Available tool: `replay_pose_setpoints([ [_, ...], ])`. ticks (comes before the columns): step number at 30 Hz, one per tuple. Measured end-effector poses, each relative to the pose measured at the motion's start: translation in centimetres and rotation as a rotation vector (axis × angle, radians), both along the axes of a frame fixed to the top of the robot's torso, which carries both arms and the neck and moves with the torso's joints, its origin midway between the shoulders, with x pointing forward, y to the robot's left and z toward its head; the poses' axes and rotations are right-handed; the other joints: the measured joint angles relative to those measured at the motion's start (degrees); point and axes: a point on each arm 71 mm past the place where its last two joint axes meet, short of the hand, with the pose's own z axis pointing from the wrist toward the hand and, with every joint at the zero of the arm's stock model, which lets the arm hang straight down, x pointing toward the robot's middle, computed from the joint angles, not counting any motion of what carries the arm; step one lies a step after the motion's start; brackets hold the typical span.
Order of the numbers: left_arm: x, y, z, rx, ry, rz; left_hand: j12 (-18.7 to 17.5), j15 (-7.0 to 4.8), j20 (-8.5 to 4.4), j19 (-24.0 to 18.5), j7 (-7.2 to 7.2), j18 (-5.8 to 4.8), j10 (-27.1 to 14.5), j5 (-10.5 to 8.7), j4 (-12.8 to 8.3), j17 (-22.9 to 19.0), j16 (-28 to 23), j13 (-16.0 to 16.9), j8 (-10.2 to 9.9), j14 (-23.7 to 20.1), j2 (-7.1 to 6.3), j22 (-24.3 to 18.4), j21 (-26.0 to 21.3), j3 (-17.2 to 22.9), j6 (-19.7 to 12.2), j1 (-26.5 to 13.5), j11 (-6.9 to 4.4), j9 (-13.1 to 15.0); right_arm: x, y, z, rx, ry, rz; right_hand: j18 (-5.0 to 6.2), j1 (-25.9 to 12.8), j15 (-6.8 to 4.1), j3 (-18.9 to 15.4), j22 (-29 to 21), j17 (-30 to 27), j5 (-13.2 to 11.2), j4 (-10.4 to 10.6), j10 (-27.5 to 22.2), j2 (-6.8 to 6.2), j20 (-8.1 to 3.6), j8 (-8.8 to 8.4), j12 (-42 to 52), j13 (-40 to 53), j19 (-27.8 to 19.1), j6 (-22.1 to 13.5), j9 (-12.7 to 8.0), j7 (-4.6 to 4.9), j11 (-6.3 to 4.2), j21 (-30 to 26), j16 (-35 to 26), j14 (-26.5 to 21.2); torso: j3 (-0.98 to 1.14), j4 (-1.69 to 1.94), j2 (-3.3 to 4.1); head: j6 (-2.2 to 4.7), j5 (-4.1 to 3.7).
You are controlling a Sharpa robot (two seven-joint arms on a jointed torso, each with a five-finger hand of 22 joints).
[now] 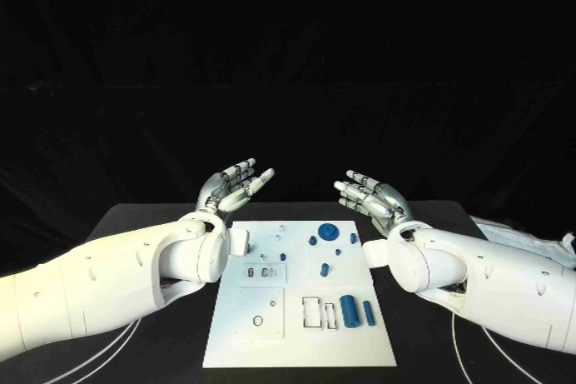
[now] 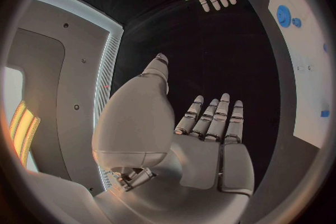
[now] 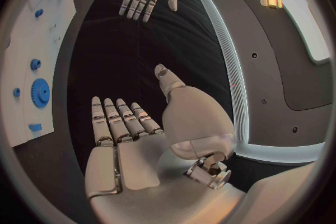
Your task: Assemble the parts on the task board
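Both hands empty, fingers spread: left hand point(image 1: 235, 187), right hand point(image 1: 372, 196), raised beyond board point(image 1: 240, 334) far edge. Parts point(image 1: 350, 311) lie nearer body, right hand closer.

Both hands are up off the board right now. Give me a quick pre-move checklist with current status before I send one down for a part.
1. Left hand empty, fingers apart: ok.
2. Right hand empty, fingers apart: ok.
3. Both hands raised beyond the far end of the task board, touching nothing: ok.
4. Round blue gear at the board's far end uncovered by either hand: ok.
5. Large blue cylinder near the board's near right lying in the open: ok.
6. Whether any small blue part is already fully seated: cannot tell.
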Motion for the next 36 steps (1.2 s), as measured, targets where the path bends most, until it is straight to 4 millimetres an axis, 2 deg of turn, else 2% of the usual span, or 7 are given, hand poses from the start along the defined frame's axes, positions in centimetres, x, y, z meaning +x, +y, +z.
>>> replay_pose_setpoints([
  [7, 0.0, -0.1, 0.0, -0.004, 0.002, -0.018, 1.53, 0.79, 0.58, 5.90, 0.50, 0.94, 10.77, 0.26, 0.43, 1.25, 2.46, 0.79, 0.87, 11.98, 1.83, 0.83, 1.74, 0.62, 7.01, 3.35, 1.71, 0.58, 0.0, 0.5, -0.2, -0.016, 0.016, 0.133, 2.39, 5.34, -1.27, 0.72, 1.28, 0.95, -1.76, -2.82, 14.03, 0.52, 0.26, 1.57, 1.92, 0.88, 9.42, 11.49, 0.90, 0.82, -0.85, 2.96, 2.03, 14.51, 0.00, 0.00, -0.01, -0.01, 0.00],
  [10, 0.0, 0.1, 0.0, -0.006, 0.002, -0.021, 2.21, 0.09, 0.49, 12.01, 1.06, 1.05, 17.28, 0.26, 0.26, 1.68, 3.55, 1.14, 1.78, 17.04, 2.71, 1.63, 3.33, 0.79, 12.01, 4.17, 1.11, 0.95, 0.4, -0.1, -0.3, -0.074, -0.015, 0.146, 2.75, 6.32, -2.12, 1.12, 1.75, 1.15, -1.76, -3.54, 19.13, 0.45, 0.20, 2.18, 2.50, 1.02, 13.30, 16.58, 1.19, 1.46, -1.55, 4.30, 2.81, 20.01, 0.01, 0.04, 0.04, -0.05, 0.00],
  [13, 0.0, 1.2, 0.0, -0.006, 0.000, -0.012, 3.68, -1.69, 0.37, 22.63, 2.20, 3.36, 27.09, 0.26, 0.05, 2.21, 5.42, 1.69, 3.09, 22.52, 4.33, 3.16, 6.70, 0.99, 19.91, 4.73, -0.48, 1.53, 1.3, -2.2, 0.3, -0.209, -0.101, 0.121, 4.02, 7.15, -3.38, 2.10, 2.19, 1.23, -1.76, -4.78, 25.39, 0.40, -0.12, 2.44, 2.59, 1.05, 18.22, 23.19, 1.38, 2.47, -2.51, 6.03, 3.35, 26.91, 0.03, 0.19, 0.37, -0.24, -0.12],
  [17, -0.4, 1.3, 0.3, -0.020, -0.001, -0.031, 4.64, -3.39, -0.15, 28.72, 3.91, 3.86, 32.83, -0.03, -0.79, 2.68, 7.02, 1.69, 4.12, 28.22, 5.24, 3.82, 9.04, 0.51, 26.92, 4.99, -1.89, 1.81, 1.4, -2.1, 1.2, -0.345, -0.206, 0.141, 4.08, 7.64, -4.73, 3.68, 2.47, 1.28, -1.98, -6.35, 30.86, 0.28, -0.92, 2.46, 2.59, 1.09, 23.00, 28.76, 1.46, 3.65, -3.49, 7.81, 3.58, 33.13, -0.01, 0.40, 1.04, -0.07, -0.52],
  [23, -1.5, 1.4, 0.8, -0.048, 0.008, -0.066, 4.64, -4.02, -0.67, 30.87, 4.82, 4.15, 35.10, -0.03, -1.62, 2.71, 7.11, 1.69, 4.11, 30.47, 5.79, 3.59, 9.24, -0.32, 28.86, 5.33, -2.24, 1.55, 1.6, -1.9, 2.7, -0.528, -0.362, 0.168, 4.89, 8.06, -6.27, 5.77, 2.86, 1.43, -2.29, -8.22, 35.91, -0.14, -2.37, 2.45, 2.20, 1.15, 28.55, 33.54, 1.52, 4.44, -4.51, 10.04, 3.58, 39.47, -0.27, 0.75, 2.52, 0.93, -1.25],
  [31, -2.8, 1.2, 1.6, -0.067, 0.005, -0.114, 4.33, -4.25, -0.81, 31.14, 4.76, 4.13, 35.31, -0.03, -2.04, 2.70, 6.80, 1.63, 4.11, 30.69, 6.10, 3.35, 9.24, -0.74, 29.22, 5.64, -2.45, 1.49, 2.2, -1.6, 4.0, -0.768, -0.474, 0.191, 4.89, 8.61, -8.77, 7.40, 4.32, 2.07, -2.64, -8.93, 40.68, -1.65, -5.17, 2.18, 1.91, 1.21, 35.23, 37.19, 1.59, 3.28, -6.12, 14.31, 4.84, 47.87, -0.75, 1.58, 4.74, 2.38, -1.66],
  [36, -3.4, 0.4, 2.2, -0.075, -0.009, -0.153, 3.32, -4.61, -1.23, 33.20, 4.90, 4.08, 35.65, -0.24, -2.69, 3.23, 7.41, 1.63, 3.27, 33.51, 6.56, 3.27, 9.24, -1.39, 29.35, 5.77, -2.38, 1.42, 2.3, -1.2, 4.0, -0.928, -0.500, 0.206, 4.89, 9.21, -10.56, 7.40, 6.19, 3.03, -2.64, -8.93, 43.31, -2.81, -7.41, 2.19, 1.91, 1.21, 39.09, 39.06, 1.66, 2.17, -7.35, 18.25, 6.36, 53.33, -1.11, 2.24, 5.90, 2.26, -2.09],
])
